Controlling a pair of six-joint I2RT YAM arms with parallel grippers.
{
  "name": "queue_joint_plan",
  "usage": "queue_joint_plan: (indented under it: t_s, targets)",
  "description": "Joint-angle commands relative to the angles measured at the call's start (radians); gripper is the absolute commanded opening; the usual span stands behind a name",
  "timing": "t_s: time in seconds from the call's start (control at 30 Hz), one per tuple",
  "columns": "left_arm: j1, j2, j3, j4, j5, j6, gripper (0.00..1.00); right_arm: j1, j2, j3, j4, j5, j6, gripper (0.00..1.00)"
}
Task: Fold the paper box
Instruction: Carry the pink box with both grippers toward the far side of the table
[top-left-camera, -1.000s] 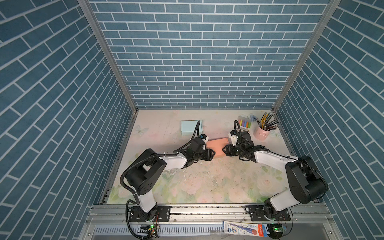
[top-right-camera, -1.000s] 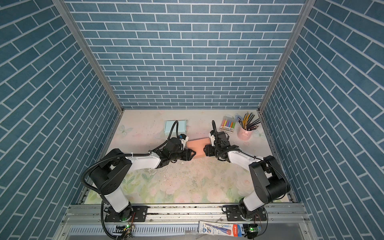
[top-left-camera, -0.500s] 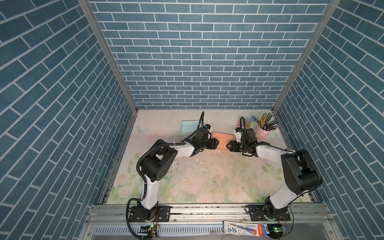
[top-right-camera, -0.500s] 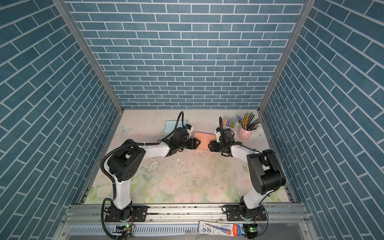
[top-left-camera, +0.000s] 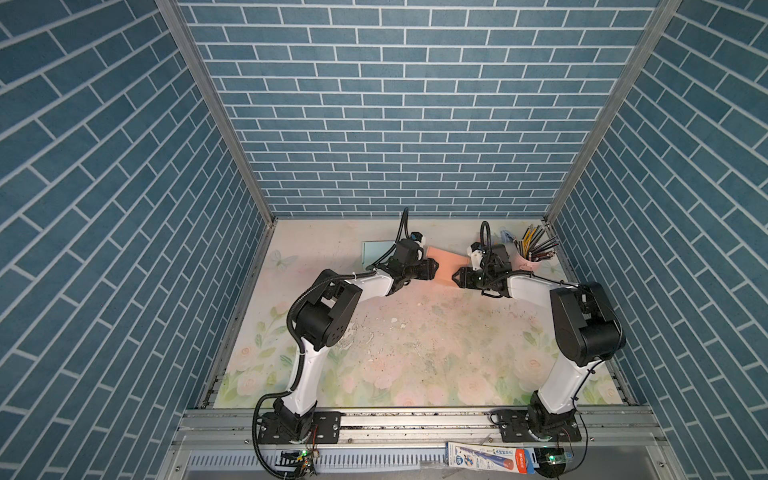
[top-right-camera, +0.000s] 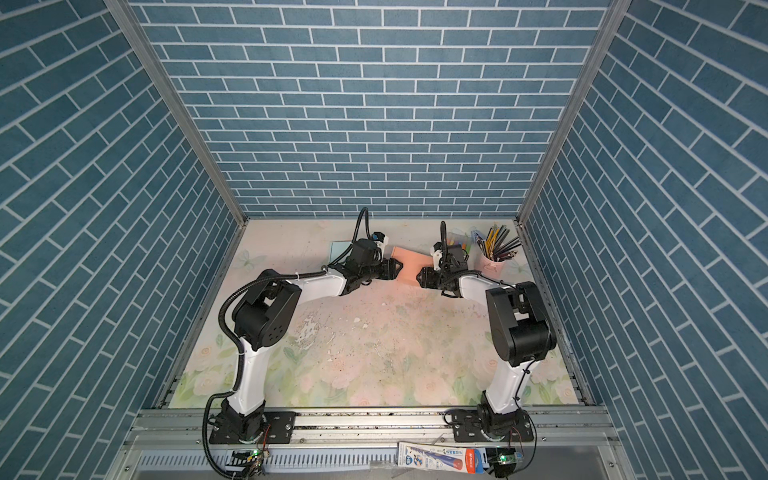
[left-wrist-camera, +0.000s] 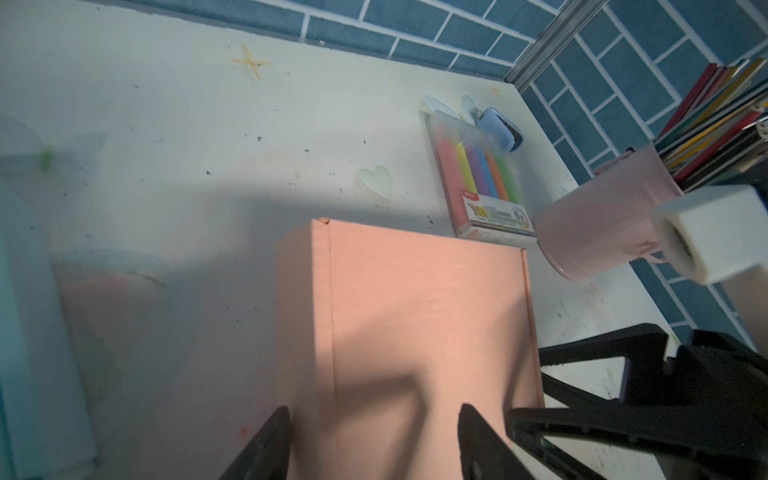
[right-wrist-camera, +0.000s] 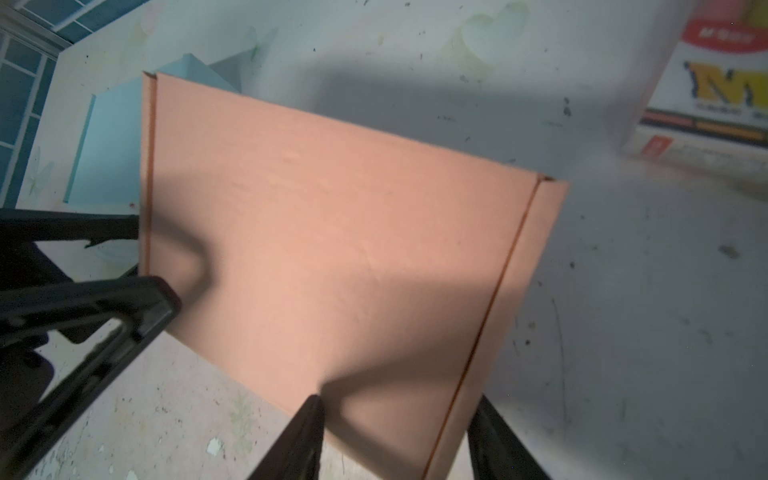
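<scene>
The salmon-pink paper box is closed and held up off the table, tilted, near the back, between my two grippers. My left gripper is at its left end. In the left wrist view that gripper is part shut, one fingertip at the box's side edge and the other over its top. My right gripper is at the box's near right corner. In the right wrist view it is part shut, gripping that corner of the box.
A light-blue box lies behind my left arm. A pink cup of pencils stands at the back right corner, with a pack of markers and a small blue item beside it. The back wall is close behind.
Both grippers and the pink box between them have moved from mid-table toward the back wall. The right jaws have narrowed slightly.
</scene>
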Motion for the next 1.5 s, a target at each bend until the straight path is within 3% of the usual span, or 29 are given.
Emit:
queue_joint_plan:
  t_s: [0.0, 0.73, 0.83, 1.03, 1.13, 1.33, 1.47]
  targets:
    - [-0.034, 0.033, 0.056, 0.024, 0.111, 0.005, 0.64, 0.006, 0.056, 0.06, 0.061, -0.109, -0.016, 0.55]
    - [0.005, 0.113, 0.135, 0.008, 0.098, -0.01, 0.63, -0.034, 0.189, 0.229, 0.004, -0.13, -0.05, 0.55]
    - [0.008, 0.111, 0.133, 0.009, 0.092, -0.014, 0.67, -0.037, 0.185, 0.228, -0.003, -0.123, -0.045, 0.56]
    - [0.027, 0.078, 0.063, 0.07, 0.095, -0.049, 0.85, -0.041, 0.153, 0.18, 0.024, -0.1, -0.015, 0.63]
    - [0.031, 0.047, 0.03, 0.074, 0.064, -0.041, 0.88, -0.043, 0.13, 0.156, 0.033, -0.08, -0.014, 0.69]
    - [0.033, -0.049, -0.051, 0.094, 0.021, -0.044, 0.88, -0.049, 0.053, 0.128, 0.018, -0.039, -0.018, 0.83]
    - [0.033, -0.136, -0.133, 0.111, 0.017, -0.042, 0.88, -0.051, -0.023, 0.079, 0.007, -0.007, -0.024, 0.84]
